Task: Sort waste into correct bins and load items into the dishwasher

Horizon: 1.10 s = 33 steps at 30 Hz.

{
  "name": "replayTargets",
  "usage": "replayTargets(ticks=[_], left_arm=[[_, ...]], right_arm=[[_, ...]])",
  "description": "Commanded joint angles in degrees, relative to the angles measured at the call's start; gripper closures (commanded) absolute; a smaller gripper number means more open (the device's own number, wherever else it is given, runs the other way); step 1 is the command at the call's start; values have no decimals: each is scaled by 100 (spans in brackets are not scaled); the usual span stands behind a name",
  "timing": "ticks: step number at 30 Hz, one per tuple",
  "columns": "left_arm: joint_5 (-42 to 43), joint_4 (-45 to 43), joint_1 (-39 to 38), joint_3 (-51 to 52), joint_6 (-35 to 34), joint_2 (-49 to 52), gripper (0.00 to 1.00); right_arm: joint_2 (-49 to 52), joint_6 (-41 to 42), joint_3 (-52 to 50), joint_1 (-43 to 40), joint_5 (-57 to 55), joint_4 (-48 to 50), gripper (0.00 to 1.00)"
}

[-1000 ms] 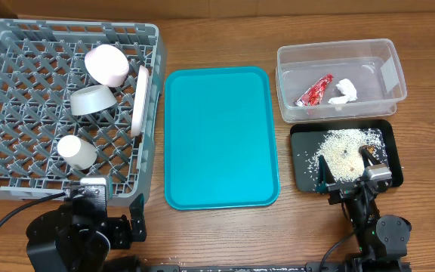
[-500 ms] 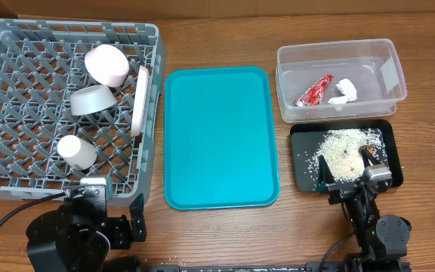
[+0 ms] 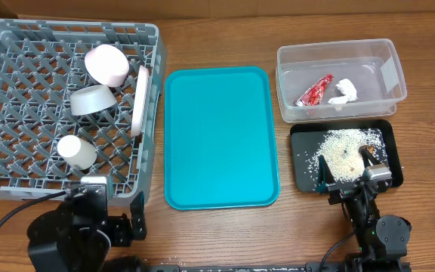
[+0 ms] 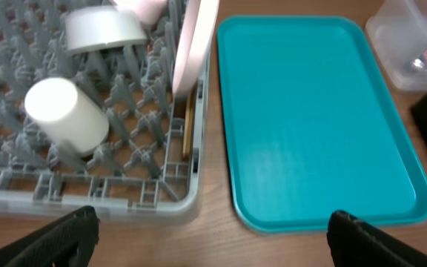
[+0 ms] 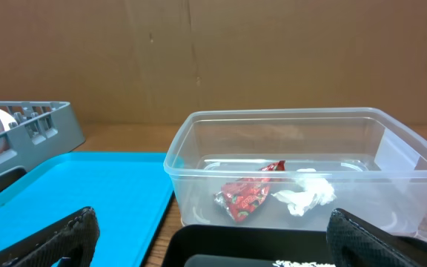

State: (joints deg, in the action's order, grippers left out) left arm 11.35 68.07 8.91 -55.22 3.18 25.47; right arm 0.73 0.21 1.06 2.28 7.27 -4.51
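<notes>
The grey dishwasher rack (image 3: 21,113) holds a pink bowl (image 3: 106,63), a pale bowl (image 3: 91,99), a plate (image 3: 139,100) standing on edge and a white cup (image 3: 76,152). Chopsticks (image 4: 187,126) lie in the rack beside the plate. The clear tub (image 3: 338,45) contains the red wrapper (image 3: 315,91) and the white tissue (image 3: 343,91). Rice (image 3: 342,147) and a brown lump (image 3: 368,151) lie on the black tray (image 3: 384,130). My left gripper (image 4: 213,237) is open and empty over bare wood near the rack's front edge. My right gripper (image 5: 213,237) is open and empty at the black tray's near edge.
A large teal tray (image 3: 219,136) with nothing on it lies between the rack and the two bins. Both arms (image 3: 81,230) are raised at the table's front edge. A brown cardboard wall (image 5: 213,52) stands behind the table.
</notes>
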Motion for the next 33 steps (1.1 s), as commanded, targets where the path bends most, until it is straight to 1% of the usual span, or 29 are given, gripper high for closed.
replayTargets(ticks=[1, 2, 6, 7, 8, 9, 11, 12, 16, 20, 21, 22, 33], left_arm=[[44, -573, -334, 675, 79, -439, 0], [66, -1196, -531, 1296, -68, -789, 0], [74, -2474, -754, 2597, -592, -1513, 0], [74, -3036, -831, 3110, -807, -1786, 0], [74, -3794, -914, 3724, -1027, -2092, 0], [72, -4225, -951, 4028, -1126, -2240, 0], [74, -4872, -994, 4459, -1239, -2455, 0], [98, -5604, -1016, 4848, -1285, -2522, 0], [96, -6898, -1016, 5477, -1088, -2527, 0], [50, -6784, -1023, 5495, -516, -2527, 0], [52, -6618, -1021, 5495, -354, -2529, 0], [52, -6432, -1023, 5495, -319, -2527, 0], [52, -6487, -1016, 5493, -356, -2522, 0]], right_arm=[[-57, -24, -59, -4, 35, 33, 0], [-57, -24, -59, -4, 35, 33, 0], [-57, -24, -59, -4, 33, 33, 0], [-57, -24, -59, -4, 33, 33, 0], [-57, -24, -59, -4, 33, 31, 0], [-57, -24, -59, -4, 33, 33, 0], [-57, -24, -59, -4, 33, 33, 0], [-57, -24, -59, -4, 33, 33, 0], [-57, -24, -59, -4, 35, 33, 0], [-57, -24, -59, -4, 35, 33, 0], [-57, -24, -59, -4, 35, 33, 0], [-57, -24, -59, -4, 35, 33, 0], [-57, -24, -59, -4, 35, 33, 0]])
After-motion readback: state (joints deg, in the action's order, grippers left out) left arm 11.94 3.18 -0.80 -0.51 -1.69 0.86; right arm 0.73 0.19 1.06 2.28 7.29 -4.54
